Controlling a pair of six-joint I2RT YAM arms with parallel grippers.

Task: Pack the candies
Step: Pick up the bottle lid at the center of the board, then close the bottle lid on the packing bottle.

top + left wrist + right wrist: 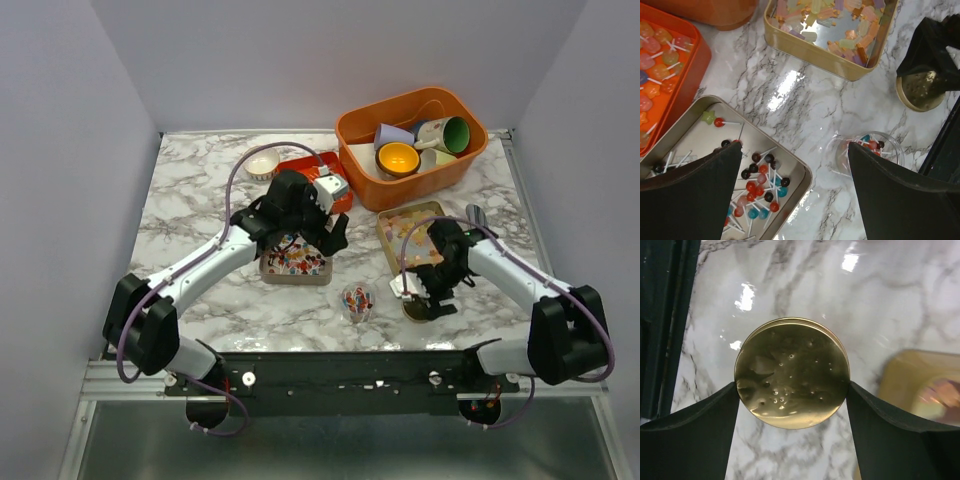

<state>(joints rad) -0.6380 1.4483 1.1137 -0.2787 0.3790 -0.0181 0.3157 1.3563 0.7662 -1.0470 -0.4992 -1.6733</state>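
packing looks well along: plenty of candies (762, 187) sit in the cup (840, 157), most lie in the grey tin (807, 176) and gold tin (805, 50). left gripper (795, 147) hangs wide open above them. the right gripper (792, 385) has its jaws flanking the disc (792, 365) — pinched or not, i cannot tell.

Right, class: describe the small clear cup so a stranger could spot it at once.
Look at the marble table's near edge, midway along. Between the silver lollipop tray and the gold disc stands the clear cup, holding plenty of red and blue candies. It alone is see-through.
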